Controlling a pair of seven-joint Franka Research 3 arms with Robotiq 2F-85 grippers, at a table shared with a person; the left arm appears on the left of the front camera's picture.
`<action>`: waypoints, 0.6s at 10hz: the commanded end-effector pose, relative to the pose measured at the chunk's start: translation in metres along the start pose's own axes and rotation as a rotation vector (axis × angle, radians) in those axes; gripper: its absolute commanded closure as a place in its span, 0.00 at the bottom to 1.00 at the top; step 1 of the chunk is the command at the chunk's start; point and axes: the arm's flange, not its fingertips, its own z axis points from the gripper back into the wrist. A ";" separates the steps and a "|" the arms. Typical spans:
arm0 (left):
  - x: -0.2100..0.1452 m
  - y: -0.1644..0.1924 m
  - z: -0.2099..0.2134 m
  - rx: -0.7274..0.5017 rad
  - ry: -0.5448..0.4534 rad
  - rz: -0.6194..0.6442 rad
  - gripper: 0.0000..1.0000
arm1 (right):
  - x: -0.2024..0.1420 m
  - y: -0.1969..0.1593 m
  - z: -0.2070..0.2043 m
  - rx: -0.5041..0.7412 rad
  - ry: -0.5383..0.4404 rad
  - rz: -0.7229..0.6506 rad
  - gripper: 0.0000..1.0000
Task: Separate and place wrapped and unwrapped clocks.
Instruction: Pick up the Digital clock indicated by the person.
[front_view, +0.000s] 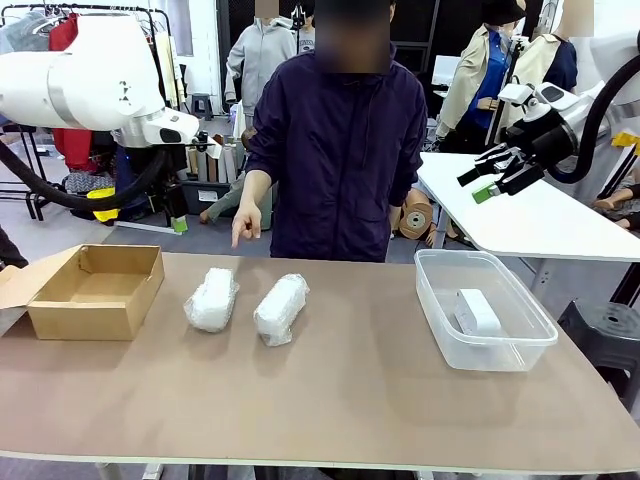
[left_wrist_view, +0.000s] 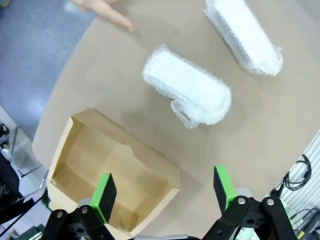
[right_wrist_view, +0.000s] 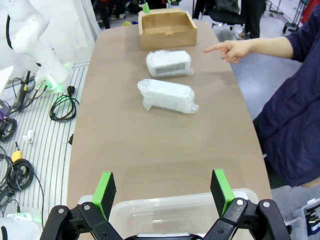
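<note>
Your left fingers (left_wrist_view: 106, 192) are spread wide with nothing between the pads and touch nothing. They hang above the box (front_view: 92, 318), over its corner in the left wrist view.

Your right fingers (right_wrist_view: 220, 186) are just as wide open and empty. They sit high in the air, well away from the box and over the tub (front_view: 487, 352). The right wrist view looks down past both pads onto the tub's rim.

Containers:
- Box: brown cardboard, open top, one flap folded out on the side away from the clocks. Nothing is in it.
- Tub: clear plastic, no lid, well apart from the box and past both wrapped clocks. The bare clock (front_view: 477, 311) lies inside on the tub's floor. It is white with rounded corners.

On the counter (front_view: 350, 410):
- First wrapped clock (front_view: 212, 299) is just beside the box, on its tub side, with a gap, so they do not touch. The bubble wrap is whitish and a loose tail bunches at one end.
- Second wrapped clock (front_view: 281, 308) is one step further from the box. It lies roughly alongside the first and apart from it.
- Both lie flat between the box and the tub.

The person's hand (front_view: 246, 225) points a finger down at the far edge of the counter, behind the first wrapped clock and a little off from the box. The fingertip does not touch the counter.
</note>
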 end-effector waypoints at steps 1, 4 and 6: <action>-0.004 0.000 0.005 0.007 0.019 -0.011 0.00 | 0.002 0.002 0.001 -0.002 0.000 0.007 0.00; 0.019 -0.001 -0.017 0.041 0.142 0.287 0.00 | 0.002 0.002 0.001 -0.002 0.000 0.007 0.00; 0.035 -0.009 -0.046 0.065 0.191 0.531 0.00 | 0.002 0.002 0.001 -0.002 0.000 0.007 0.00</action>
